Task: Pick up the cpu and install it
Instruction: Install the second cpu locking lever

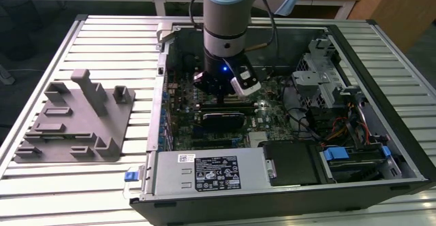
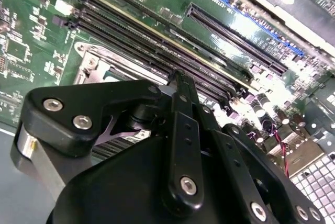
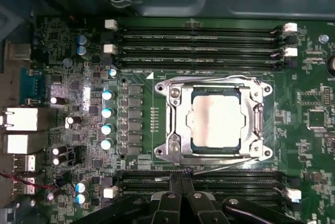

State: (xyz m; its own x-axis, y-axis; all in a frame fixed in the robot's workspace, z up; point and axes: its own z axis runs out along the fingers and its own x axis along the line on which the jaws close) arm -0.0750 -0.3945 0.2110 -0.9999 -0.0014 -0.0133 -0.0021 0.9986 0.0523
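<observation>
The cpu already lies flat in the socket on the motherboard, its silver top framed by the metal bracket in the first wrist view, so the picking and placing look done. The gripper hangs just beside the socket over the memory slots; its fingers are pressed together and hold nothing, as both wrist views show. In the exterior view the arm reaches down into the open computer case, well apart from the grey tray on the table, and whether the bracket is latched cannot be told
</observation>
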